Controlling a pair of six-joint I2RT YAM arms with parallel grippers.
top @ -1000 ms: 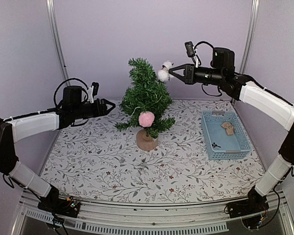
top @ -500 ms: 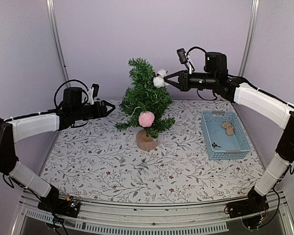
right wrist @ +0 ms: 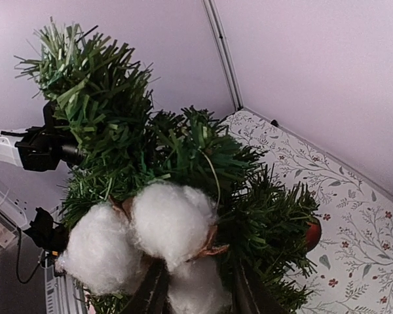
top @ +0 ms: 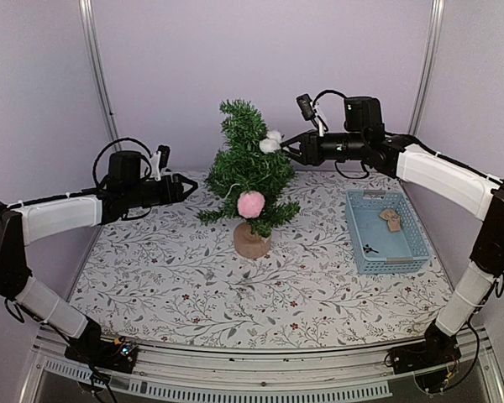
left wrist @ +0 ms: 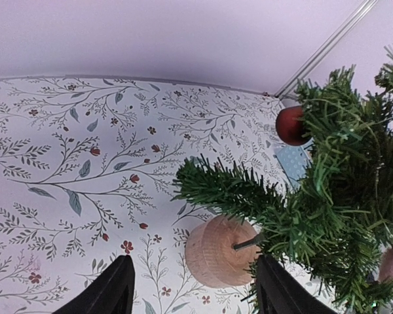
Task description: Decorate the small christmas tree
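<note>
Floral tabletop (top: 151,277) carries the small christmas tree (top: 250,168) at centre. Right jaws bracket a white cotton ornament (top: 270,143) against its upper right branches, grip unclear; seat it deep before withdrawing. Left jaws gape empty.

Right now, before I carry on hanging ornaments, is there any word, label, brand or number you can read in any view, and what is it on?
No readable text in any view.
Tan pieces in the blue basket: too small to tell whether they carry print.
Tablecloth: leaf and flower pattern only, no lettering.
Small christmas tree: no tag or lettering shows.
</note>
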